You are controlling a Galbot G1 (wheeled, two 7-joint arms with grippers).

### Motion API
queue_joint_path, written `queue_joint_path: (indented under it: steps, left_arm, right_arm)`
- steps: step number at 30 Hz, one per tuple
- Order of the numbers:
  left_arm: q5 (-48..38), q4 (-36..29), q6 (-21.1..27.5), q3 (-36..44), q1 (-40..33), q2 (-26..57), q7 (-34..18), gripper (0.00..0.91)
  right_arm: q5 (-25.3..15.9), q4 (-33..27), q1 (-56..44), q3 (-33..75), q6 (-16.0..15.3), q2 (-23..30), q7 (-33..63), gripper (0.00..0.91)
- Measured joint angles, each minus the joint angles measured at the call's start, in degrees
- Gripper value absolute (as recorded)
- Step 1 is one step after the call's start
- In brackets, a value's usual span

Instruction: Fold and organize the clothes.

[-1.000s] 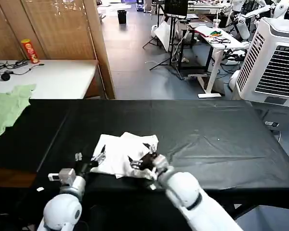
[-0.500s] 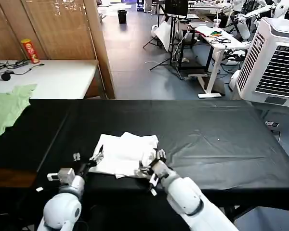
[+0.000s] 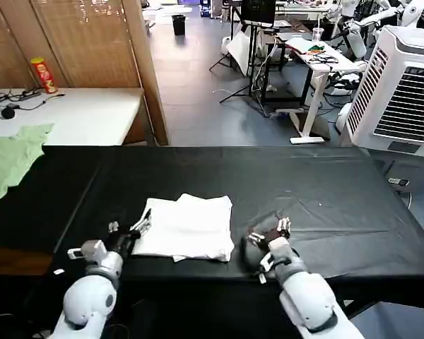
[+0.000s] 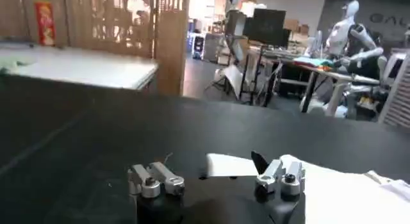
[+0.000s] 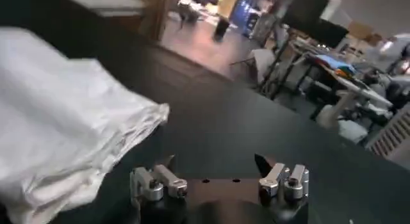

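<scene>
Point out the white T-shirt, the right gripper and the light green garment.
white T-shirt point(image 3: 187, 227), head view, middle of the folded cloth.
right gripper point(image 3: 267, 229), head view, between its open fingertips.
light green garment point(image 3: 7, 159), head view, its middle.

Even, bright indoor light falls from overhead. The black table point(image 3: 325, 183) shows soft sheen on its wrinkles. Both wrist views are blurred, with hazy, washed-out backgrounds.

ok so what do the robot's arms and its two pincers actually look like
Both arms are smooth, rounded glossy white shells that narrow toward the wrist. The left pincer and right pincer are alike: a dark body carrying two short silver metal finger mounts with round bolts, tipped by small black pads. The left wrist also carries a small white-grey block sticking out sideways. No loose cables or printed markings show.
</scene>
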Motion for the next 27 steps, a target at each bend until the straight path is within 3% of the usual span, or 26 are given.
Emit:
queue_joint_path:
  steps: [5, 8, 10, 11, 12, 20, 27]
  left_arm:
    - [-7.29, 1.15, 1.45, -1.11, 0.01, 0.21, 1.38, 0.878]
    - [-11.75, 2.03, 2.3, -1.44, -0.14, 0.13, 1.23, 0.712]
    - [-14.54, 2.56, 2.92, -1.87, -0.22, -0.13, 1.11, 0.137]
    - [-15.58, 2.71, 3.23, -2.01, -0.25, -0.2, 0.98, 0.039]
    - [-16.77, 2.85, 3.66, -2.2, -0.3, -0.3, 0.77, 0.0]
    - [-26.58, 3.32, 5.68, -3.47, -0.53, -0.61, 0.3, 0.0]
    - [-22.97, 1.9, 5.89, -3.6, -0.96, -0.6, -0.25, 0.0]
  right_arm:
    - [2.14, 1.57, -2.26, 2.69, 2.88, 0.5, -1.39, 0.878]
    - [3.06, 2.4, -3.14, 3.68, 3.51, 0.59, -1.71, 0.878]
    - [3.28, 2.94, -3.5, 4.03, 3.82, 0.66, -1.89, 0.878]
    - [3.33, 3.09, -3.63, 4.18, 4.0, 0.7, -1.98, 0.878]
    - [3.35, 3.2, -3.75, 4.28, 4.14, 0.73, -2.05, 0.878]
    - [3.31, 3.49, -4.23, 4.84, 4.81, 1.6, -2.27, 0.878]
    - [3.17, 3.2, -4.47, 5.53, 4.95, 1.97, -2.08, 0.878]
